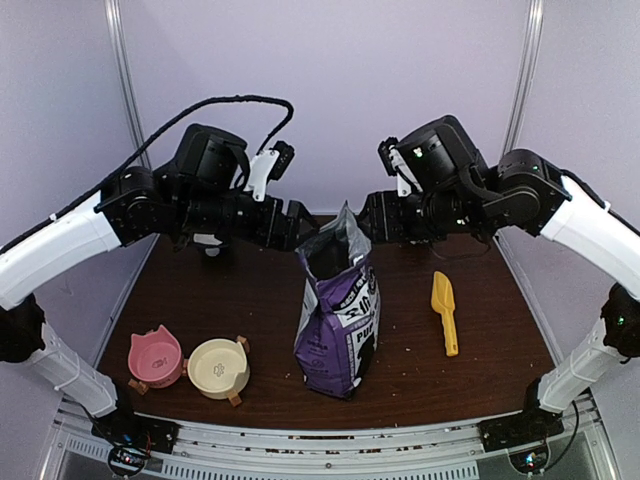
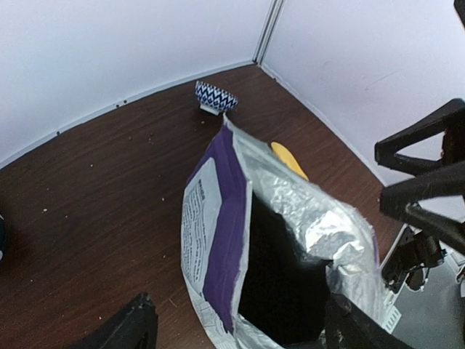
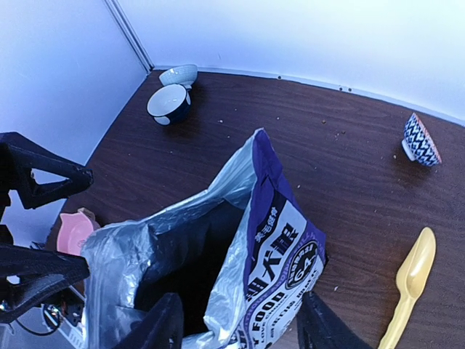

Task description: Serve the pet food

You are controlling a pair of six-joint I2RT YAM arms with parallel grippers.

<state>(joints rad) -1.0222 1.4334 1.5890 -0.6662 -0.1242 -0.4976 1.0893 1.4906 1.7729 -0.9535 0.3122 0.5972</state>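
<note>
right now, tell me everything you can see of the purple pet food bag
The bag stands upright on the table, purple and white print outside, crinkled silver foil inside. Its top gapes open; the inside is dark, contents unseen. The left gripper and right gripper flank its mouth, jaws open; whether they touch it is unclear.

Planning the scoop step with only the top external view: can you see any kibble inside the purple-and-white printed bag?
Observer: No. Both wrist views look down into the purple-and-white printed bag: its mouth gapes open, but the silver-lined inside is just dark.
Operator: Any bowls hidden behind the arms?
Observer: Yes, a small blue-and-white zigzag-patterned bowl stands near the back edge of the dark wooden table.
</note>
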